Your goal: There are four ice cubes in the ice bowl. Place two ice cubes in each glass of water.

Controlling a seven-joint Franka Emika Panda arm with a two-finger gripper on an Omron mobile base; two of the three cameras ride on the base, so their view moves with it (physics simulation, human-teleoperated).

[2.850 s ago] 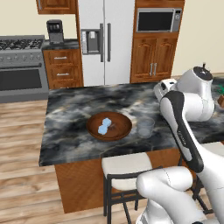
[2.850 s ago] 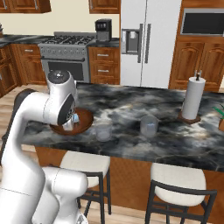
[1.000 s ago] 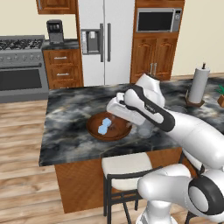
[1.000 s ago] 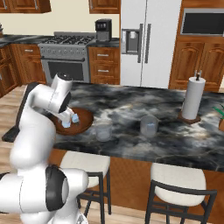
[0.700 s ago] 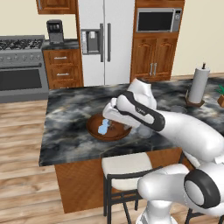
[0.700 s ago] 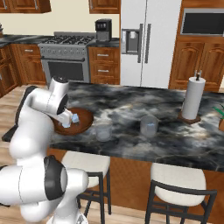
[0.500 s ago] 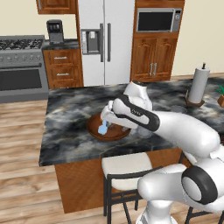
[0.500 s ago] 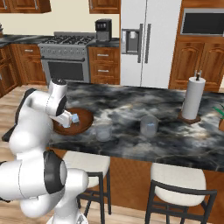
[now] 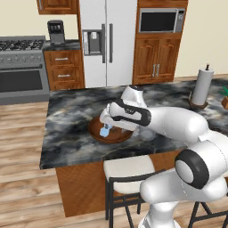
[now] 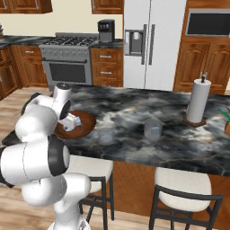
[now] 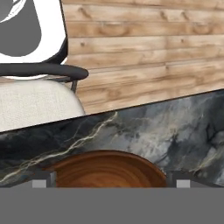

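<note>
Now the gripper [image 9: 106, 127] is spread wide just above the ice bowl [image 9: 95, 131], where an ice cube [image 9: 104, 132] lies, and if the jaws close off-centre the slippery cube may slide away.

The dark marbled island counter [image 10: 134, 108] carries everything here. Near its front edge sits the reddish-brown wooden ice bowl [image 9: 95, 132], and the hand view catches its rim [image 11: 109, 168] close up against the marble. Just beside the bowl stands one glass of water [image 10: 106, 134], a second glass [image 10: 153, 129] further along. At the far end, the paper-towel roll [image 10: 196, 100] stands upright.
</note>
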